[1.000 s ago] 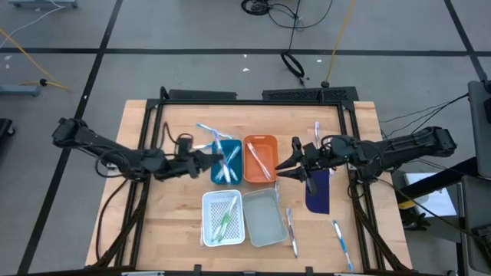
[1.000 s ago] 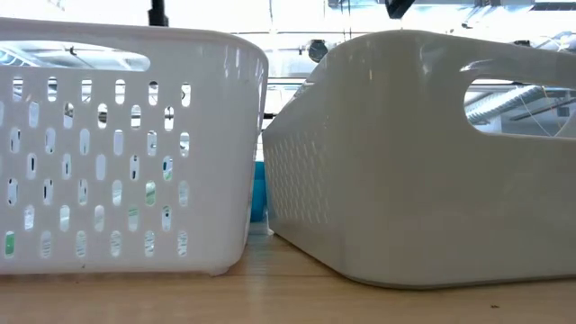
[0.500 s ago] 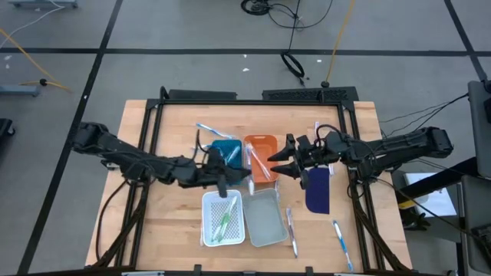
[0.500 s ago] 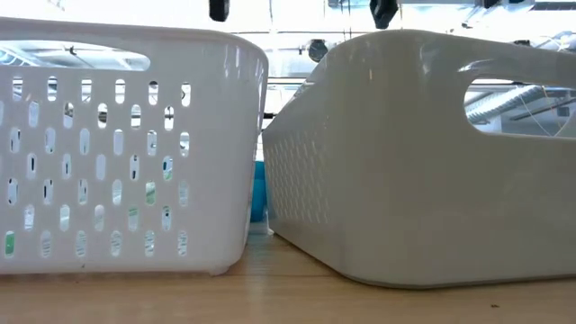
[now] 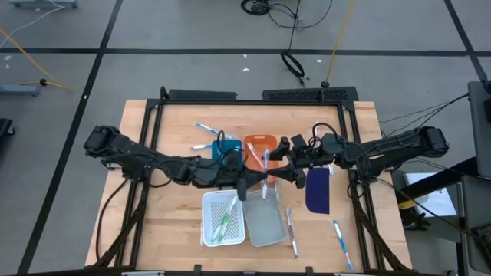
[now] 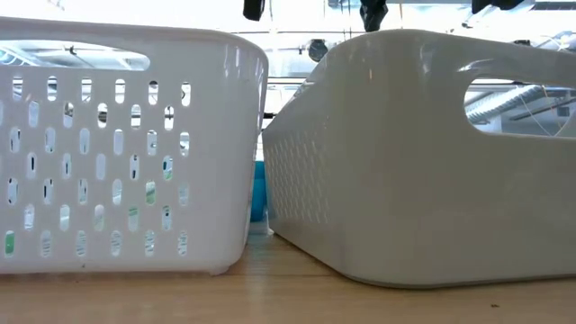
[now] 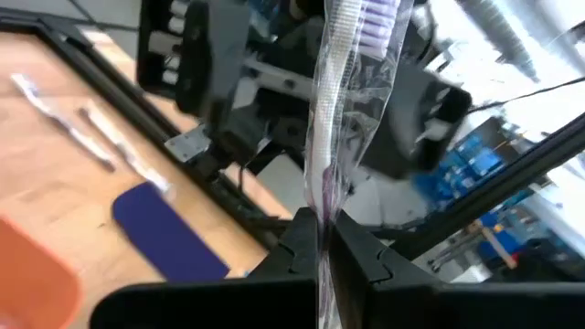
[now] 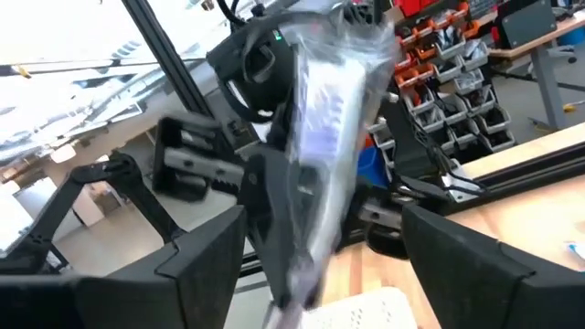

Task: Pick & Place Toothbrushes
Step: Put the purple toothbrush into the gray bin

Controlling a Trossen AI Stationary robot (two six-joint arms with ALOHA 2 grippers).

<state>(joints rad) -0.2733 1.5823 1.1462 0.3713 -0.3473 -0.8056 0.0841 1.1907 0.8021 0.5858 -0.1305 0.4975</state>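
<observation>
Four small trays [image 5: 223, 217] sit on the wooden table [image 5: 169, 222].

We noted an orange tray [image 5: 259, 145] beside a blue tray [image 5: 223, 149], a white perforated basket [image 5: 222, 218] and a pale grey tray [image 5: 265, 220] on the light wooden table [image 5: 169, 222]. The oblong pad [image 5: 317, 191] was dark blue. The wrapped toothbrush [image 7: 340, 100] had purple bristles under clear film. Both arms [image 5: 138, 159] were black. Toothbrushes in the basket [image 5: 224, 222] showed green.
</observation>
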